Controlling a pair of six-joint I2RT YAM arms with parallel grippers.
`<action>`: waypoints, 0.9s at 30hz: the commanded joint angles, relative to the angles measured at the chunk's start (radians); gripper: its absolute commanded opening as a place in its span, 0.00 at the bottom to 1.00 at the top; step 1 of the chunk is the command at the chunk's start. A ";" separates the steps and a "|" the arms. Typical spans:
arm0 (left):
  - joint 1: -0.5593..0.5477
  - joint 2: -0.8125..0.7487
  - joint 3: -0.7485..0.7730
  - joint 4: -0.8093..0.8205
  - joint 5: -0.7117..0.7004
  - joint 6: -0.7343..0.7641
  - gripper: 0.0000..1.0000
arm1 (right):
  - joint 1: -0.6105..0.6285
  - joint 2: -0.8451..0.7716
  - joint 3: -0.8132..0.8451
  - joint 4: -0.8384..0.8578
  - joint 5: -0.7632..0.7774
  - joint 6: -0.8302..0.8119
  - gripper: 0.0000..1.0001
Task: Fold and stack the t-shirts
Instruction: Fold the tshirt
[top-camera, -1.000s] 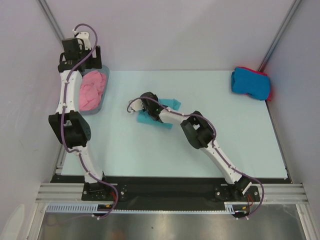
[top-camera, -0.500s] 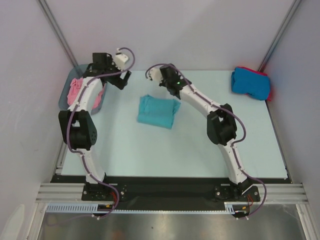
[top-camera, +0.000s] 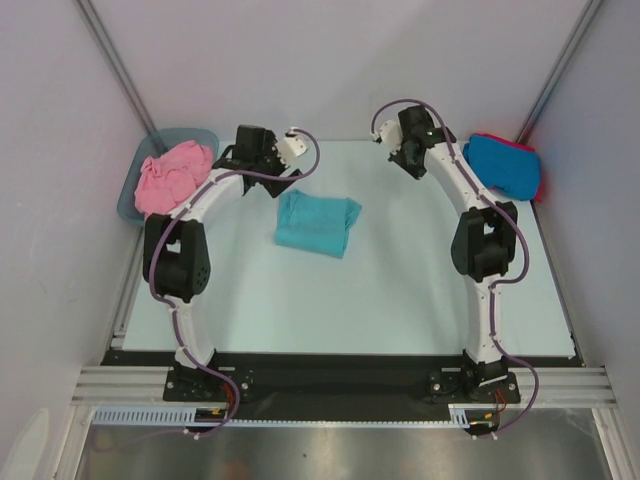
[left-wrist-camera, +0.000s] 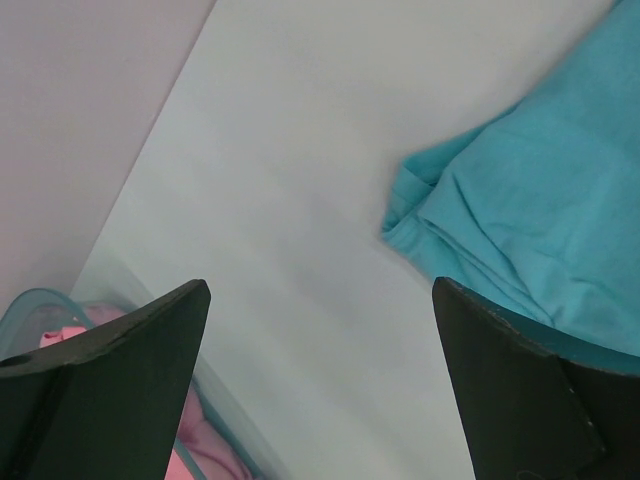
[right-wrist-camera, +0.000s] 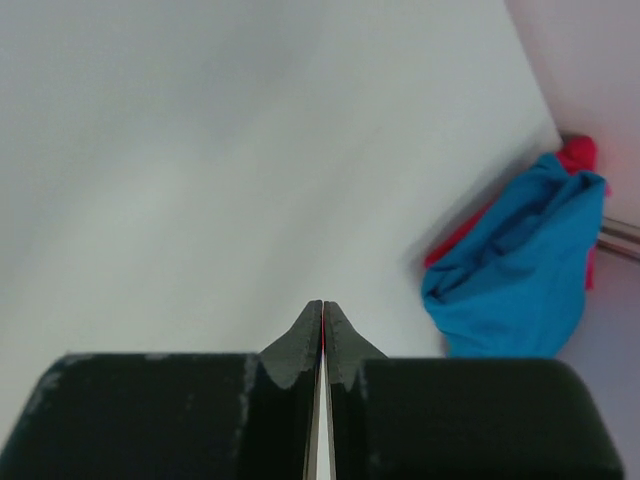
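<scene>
One tub (top-camera: 195, 133) (pink t-shirt (top-camera: 170, 178) inside) stands left of the teal t-shirt (top-camera: 315, 222).

The teal t-shirt (top-camera: 317, 223) lay flat, folded into a rough rectangle with a rumpled corner, just ahead of the left fingers (left-wrist-camera: 510, 380) and off to their right side. The pink t-shirt (top-camera: 172, 175) sat crumpled in a heap, low beside the left-hand one of those fingers. The bright blue t-shirt (right-wrist-camera: 525, 270) lay loosely folded ahead and right of the right fingers (right-wrist-camera: 295, 350), atop the red t-shirt (right-wrist-camera: 575, 155), only whose edges showed.
</scene>
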 joint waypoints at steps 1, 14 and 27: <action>0.007 0.025 0.059 0.054 -0.052 0.040 1.00 | 0.049 -0.074 0.046 -0.138 -0.201 0.034 0.07; -0.003 0.124 0.169 -0.006 0.109 -0.180 1.00 | 0.095 0.007 0.130 -0.244 -0.620 0.202 0.00; 0.066 0.275 0.255 -0.046 0.364 -0.603 1.00 | 0.070 0.186 0.262 -0.242 -0.868 0.335 0.00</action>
